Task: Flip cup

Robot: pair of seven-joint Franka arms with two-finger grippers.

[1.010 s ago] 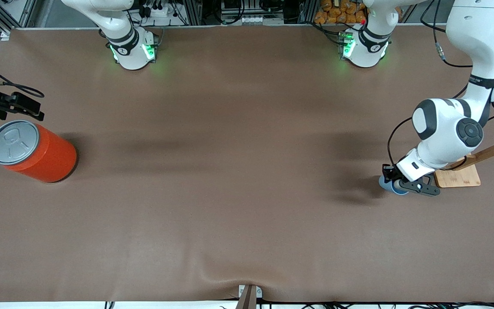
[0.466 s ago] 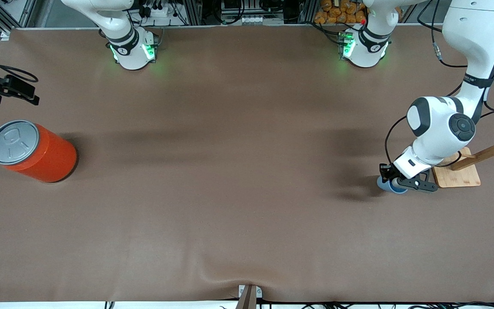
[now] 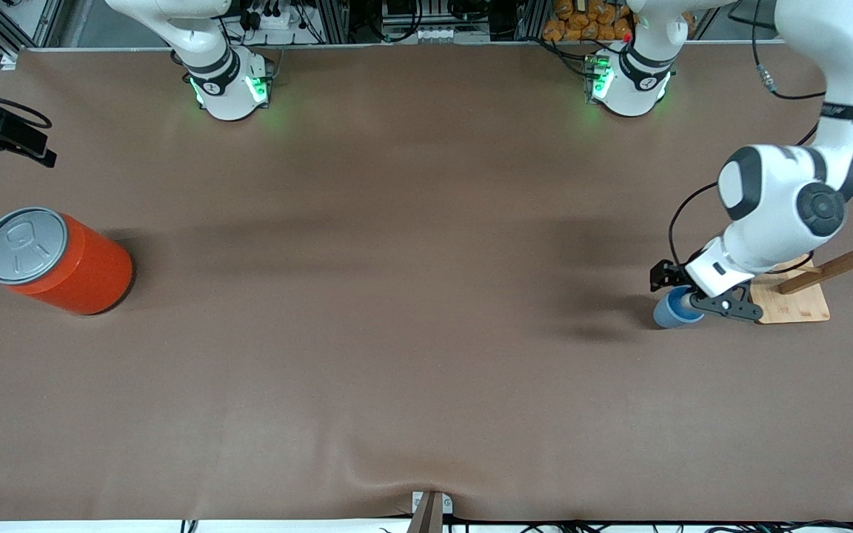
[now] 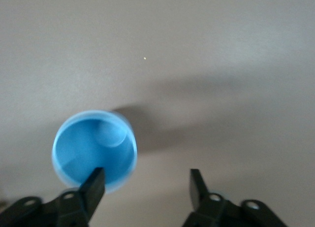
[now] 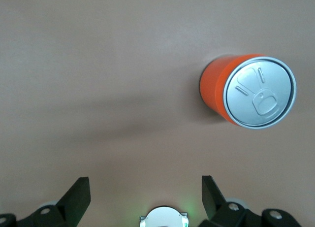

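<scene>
The light-blue cup (image 3: 672, 311) stands mouth up on the brown table near the left arm's end, beside a wooden stand. In the left wrist view the cup (image 4: 93, 145) shows its darker blue inside. My left gripper (image 3: 694, 295) is open and empty just above the cup; in its wrist view the left gripper (image 4: 145, 187) has one fingertip (image 4: 94, 185) over the cup's rim and the other over bare table. My right gripper (image 3: 23, 141) is open and empty in the air at the right arm's end; its wrist view (image 5: 145, 197) looks down on the table.
A large orange can with a grey lid (image 3: 56, 260) stands at the right arm's end and shows in the right wrist view (image 5: 248, 91). A wooden peg stand on a square base (image 3: 793, 302) stands right beside the cup. The brown cloth has a fold at its front edge (image 3: 430, 481).
My left gripper has let go of the cup and risen off it; the cup stays on the table. My right gripper has drawn away from the orange can toward the table's edge.
</scene>
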